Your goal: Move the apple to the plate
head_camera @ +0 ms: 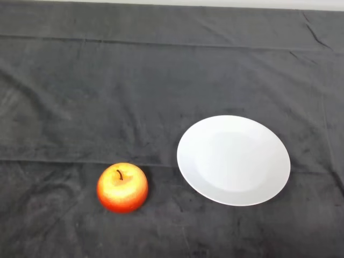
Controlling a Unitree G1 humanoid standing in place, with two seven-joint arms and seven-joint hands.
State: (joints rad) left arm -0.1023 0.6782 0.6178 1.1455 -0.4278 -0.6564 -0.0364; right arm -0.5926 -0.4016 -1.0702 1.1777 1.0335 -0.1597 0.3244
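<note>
A red and yellow apple (122, 187) with a short dark stem stands upright on the dark cloth, in the lower left of the head view. A round white plate (234, 159) lies to its right, a short gap apart from it, with nothing on it.
The dark cloth (107, 91) covers the whole table and shows folds and creases. A pale strip of the table's far edge (215, 3) runs along the top of the view.
</note>
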